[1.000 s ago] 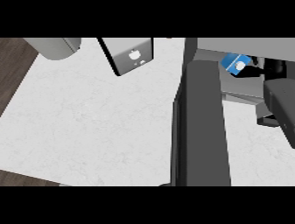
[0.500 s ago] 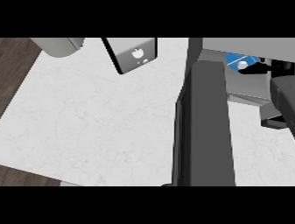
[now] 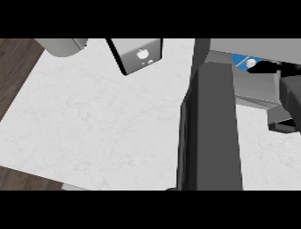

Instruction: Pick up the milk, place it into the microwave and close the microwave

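At the far right of the worktop (image 3: 100, 129), inside the open microwave (image 3: 258, 91), sits the milk (image 3: 244, 61) — only a blue-and-white corner shows, upright or tilted I cannot tell. The right robot hand (image 3: 266, 67) lies just beside it, touching or nearly so; whether it grasps the carton cannot be told. The microwave door (image 3: 212, 129) stands open, edge-on, left of that forearm — closing likely falls to the right arm. The left robot hand is out of sight.
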